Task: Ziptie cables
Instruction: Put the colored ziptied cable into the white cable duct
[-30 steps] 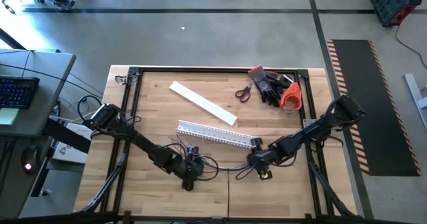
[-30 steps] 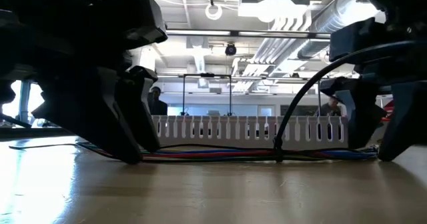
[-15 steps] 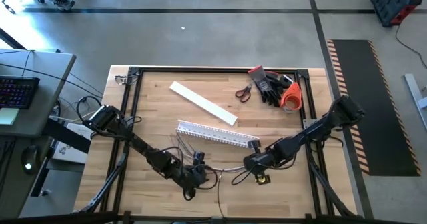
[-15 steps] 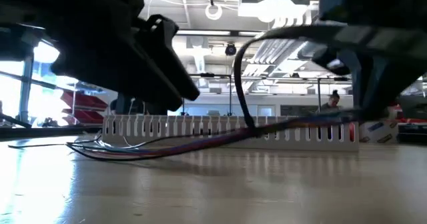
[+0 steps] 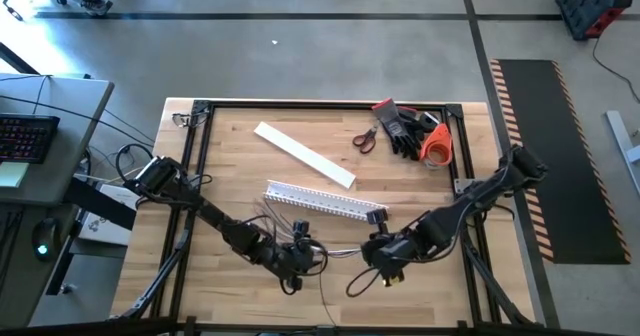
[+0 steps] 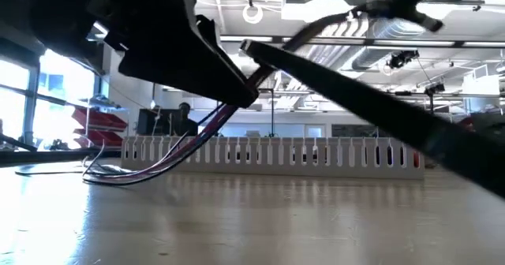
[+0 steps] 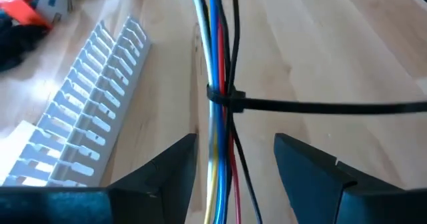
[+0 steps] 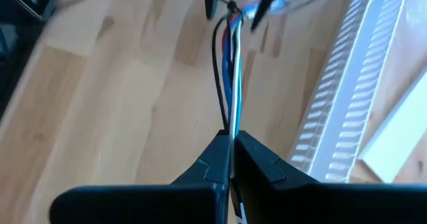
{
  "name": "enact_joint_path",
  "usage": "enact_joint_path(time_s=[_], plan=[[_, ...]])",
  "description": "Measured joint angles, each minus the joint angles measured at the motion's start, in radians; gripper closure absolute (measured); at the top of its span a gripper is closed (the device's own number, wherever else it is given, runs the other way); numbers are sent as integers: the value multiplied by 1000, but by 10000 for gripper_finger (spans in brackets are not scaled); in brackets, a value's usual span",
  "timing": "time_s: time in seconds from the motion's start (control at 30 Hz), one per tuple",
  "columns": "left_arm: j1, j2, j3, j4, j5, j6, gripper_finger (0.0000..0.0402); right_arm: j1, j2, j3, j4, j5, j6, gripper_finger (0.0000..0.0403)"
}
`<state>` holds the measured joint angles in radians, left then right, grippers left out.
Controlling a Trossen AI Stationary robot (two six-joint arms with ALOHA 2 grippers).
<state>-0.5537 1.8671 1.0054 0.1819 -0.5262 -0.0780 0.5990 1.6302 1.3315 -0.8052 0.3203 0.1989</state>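
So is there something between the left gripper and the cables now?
Nothing visible. The cables run straight between the left gripper's open fingers, a black zip tie already around them. The right gripper is shut on the same bundle.

1. I see the left arm over the left edge and glasses at the far-left corner.
2. The slotted channel (image 5: 325, 202) and flat white strip (image 5: 303, 154) cross the middle.
3. Scissors (image 5: 365, 138), gloves (image 5: 403, 128) and tape roll (image 5: 436, 147) crowd the far-right corner.
4. The cables (image 5: 338, 251) are in the near half, between both arms.
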Motion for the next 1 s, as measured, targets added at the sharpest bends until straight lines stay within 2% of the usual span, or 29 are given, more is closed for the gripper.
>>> enact_joint_path(time_s=[0.2, 0.37, 0.5, 0.77, 0.87, 1.0], plan=[[3, 0, 0, 48, -1, -3, 217, 26, 0, 52, -41, 44, 1, 402], [7, 0, -4, 56, -70, -44, 217, 56, 0, 90, -58, 81, 1, 403], [12, 0, -10, 51, -88, -51, 218, 95, -1, 138, -83, 114, 1, 403], [17, 32, -10, 95, -106, -51, 220, 199, -1, 252, -134, 239, 1, 403], [17, 64, -10, 136, -109, -42, 234, 232, -2, 284, -145, 279, 1, 403], [16, 92, -10, 158, -124, -25, 273, 272, -2, 307, -155, 317, 2, 403]])
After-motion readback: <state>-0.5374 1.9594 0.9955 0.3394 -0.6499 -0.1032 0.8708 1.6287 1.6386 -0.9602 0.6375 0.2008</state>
